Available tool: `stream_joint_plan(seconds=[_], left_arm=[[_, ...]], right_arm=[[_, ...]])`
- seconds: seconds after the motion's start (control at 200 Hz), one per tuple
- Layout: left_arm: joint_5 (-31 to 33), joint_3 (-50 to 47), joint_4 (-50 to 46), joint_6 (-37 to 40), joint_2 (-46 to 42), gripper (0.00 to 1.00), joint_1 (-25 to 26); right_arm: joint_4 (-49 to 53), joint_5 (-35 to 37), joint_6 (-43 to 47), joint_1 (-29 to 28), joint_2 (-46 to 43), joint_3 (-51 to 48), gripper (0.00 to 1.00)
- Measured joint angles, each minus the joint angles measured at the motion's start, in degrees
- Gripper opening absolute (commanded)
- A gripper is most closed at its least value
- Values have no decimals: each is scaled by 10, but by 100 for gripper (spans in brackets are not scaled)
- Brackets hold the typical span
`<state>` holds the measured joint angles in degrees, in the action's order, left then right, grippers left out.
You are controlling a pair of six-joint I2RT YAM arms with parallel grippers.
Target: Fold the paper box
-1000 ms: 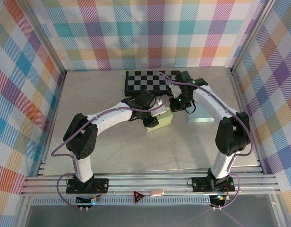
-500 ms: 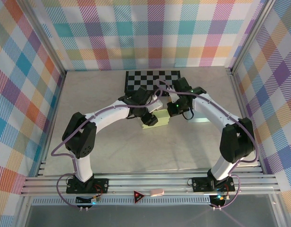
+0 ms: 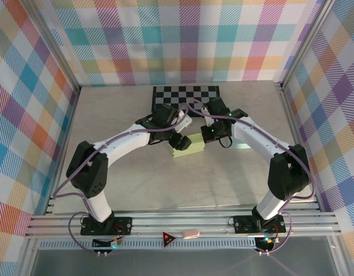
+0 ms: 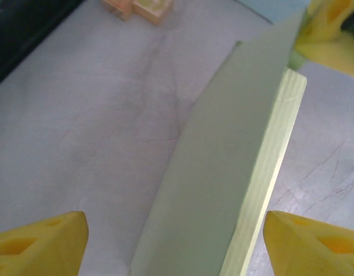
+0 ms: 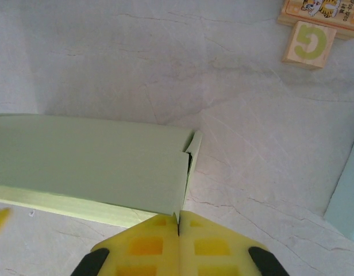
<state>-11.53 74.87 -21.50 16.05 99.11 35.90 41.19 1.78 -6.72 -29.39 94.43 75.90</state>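
Note:
The pale green paper box (image 3: 190,146) lies near the middle of the table. In the left wrist view the box (image 4: 223,172) runs up between my yellow fingertips (image 4: 42,241), which stand wide apart on either side without touching it. My left gripper (image 3: 179,140) is open at the box's left end. My right gripper (image 3: 211,134) is at the box's right end. In the right wrist view its fingers (image 5: 178,227) are shut together on the thin corner edge of the box wall (image 5: 96,161). A small flap stands slightly apart at that corner.
A black and white checkerboard (image 3: 185,98) lies behind the box. A light blue flat box (image 3: 241,144) sits right of the right gripper. Small wooden letter blocks (image 5: 308,43) rest on the table beyond the green box. Plaid walls enclose the table.
My left gripper has opened and let go of the box. The left gripper shifted slightly away from its arm base, and the right gripper and the box stayed in about the same place.

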Motion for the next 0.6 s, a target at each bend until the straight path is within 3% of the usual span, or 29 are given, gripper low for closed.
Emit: stream_joint_plan(seconds=[0.065, 0.215, 0.29, 0.35, 0.495, 0.6], left_arm=[[0, -16, 22, -26, -23, 79, -12], [10, -68, 89, -108, -90, 92, -32], [21, -97, 125, -159, -128, 76, -42], [26, -123, 153, -212, -161, 73, -51], [27, -147, 163, -292, -218, 39, -76], [26, -138, 115, -316, -234, 43, -81]], right_arm=[[0, 4, -4, -2, 0, 1, 0], [11, 13, -15, -2, 7, 13, 0], [21, 19, -22, -2, 14, 25, 0], [28, 24, -30, -2, 18, 33, 0], [41, 32, -49, -3, 23, 44, 0], [45, 37, -60, -3, 25, 46, 0]])
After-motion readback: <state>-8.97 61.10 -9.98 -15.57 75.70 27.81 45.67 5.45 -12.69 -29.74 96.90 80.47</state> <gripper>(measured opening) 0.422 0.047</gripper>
